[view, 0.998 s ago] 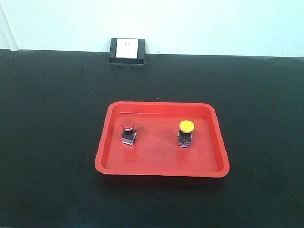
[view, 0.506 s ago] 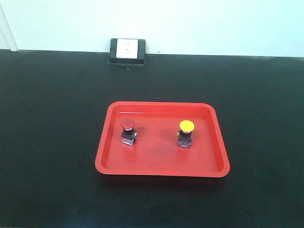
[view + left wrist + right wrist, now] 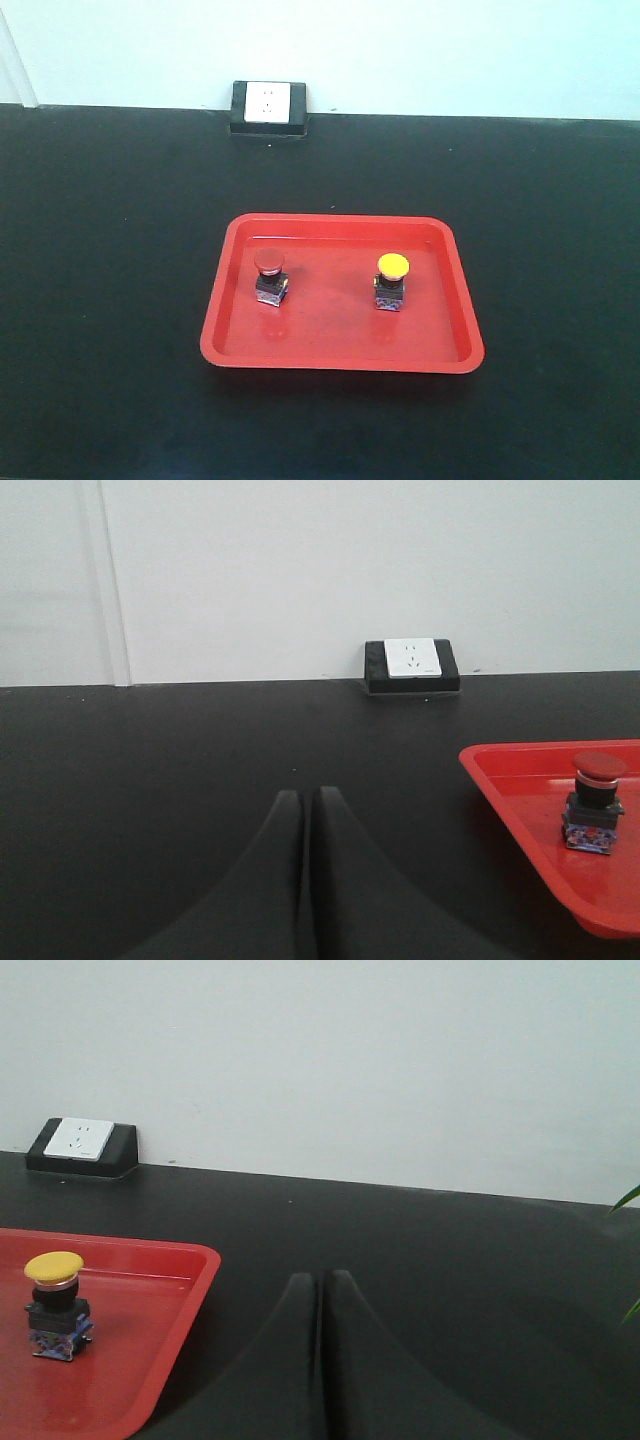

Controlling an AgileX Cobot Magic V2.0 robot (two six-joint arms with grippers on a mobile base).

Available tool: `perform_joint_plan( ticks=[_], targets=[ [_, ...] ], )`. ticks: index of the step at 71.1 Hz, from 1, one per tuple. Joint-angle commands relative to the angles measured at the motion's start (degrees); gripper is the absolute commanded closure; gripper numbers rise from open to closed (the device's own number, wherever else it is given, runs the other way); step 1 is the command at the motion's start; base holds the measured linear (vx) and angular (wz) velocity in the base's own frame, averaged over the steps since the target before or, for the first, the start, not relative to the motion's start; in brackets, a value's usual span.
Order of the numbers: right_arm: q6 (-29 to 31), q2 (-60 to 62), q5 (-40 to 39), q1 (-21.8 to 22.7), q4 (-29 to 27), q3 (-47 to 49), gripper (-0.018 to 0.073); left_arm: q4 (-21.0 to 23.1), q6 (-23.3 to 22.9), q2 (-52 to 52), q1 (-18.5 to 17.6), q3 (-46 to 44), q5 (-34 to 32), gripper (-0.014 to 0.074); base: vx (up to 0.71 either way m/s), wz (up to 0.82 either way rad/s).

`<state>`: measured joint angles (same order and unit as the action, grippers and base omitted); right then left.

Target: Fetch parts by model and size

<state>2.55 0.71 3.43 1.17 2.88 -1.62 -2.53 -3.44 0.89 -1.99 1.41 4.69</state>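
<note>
Pale wall and a black surface [image 3: 110, 300] frame the scene, with a wall socket [image 3: 268, 105] at the back edge. We find both parts upright inside the red tray [image 3: 340, 350]: the red-capped switch [image 3: 269, 276] left, the yellow-capped switch [image 3: 391, 280] right, well apart. We note the left pincer [image 3: 308, 810] and right pincer [image 3: 323, 1295] clenched, holding nothing, each outside the tray. We judge each must release its jaws, then descend squarely over the black body below the cap. No legible markings found.

Pale wall [image 3: 450, 50], black table [image 3: 100, 250]
</note>
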Motion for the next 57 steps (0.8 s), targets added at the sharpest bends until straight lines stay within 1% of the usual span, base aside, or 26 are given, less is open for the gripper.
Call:
perform_joint_plan(
  ticks=[1,57],
  targets=[
    [-0.31,0.54,-4.54,0.14,0.07,-0.48,0.0569,0.04,-0.34,0.70,-0.07,0.04,-4.37,0.0602,0.00,0.00],
    [-0.27,0.54,-4.54,0.14,0.03,-0.48,0.0569,0.04,-0.34,0.70,-0.07,0.04,-4.37,0.0602,0.00,0.00]
  ],
)
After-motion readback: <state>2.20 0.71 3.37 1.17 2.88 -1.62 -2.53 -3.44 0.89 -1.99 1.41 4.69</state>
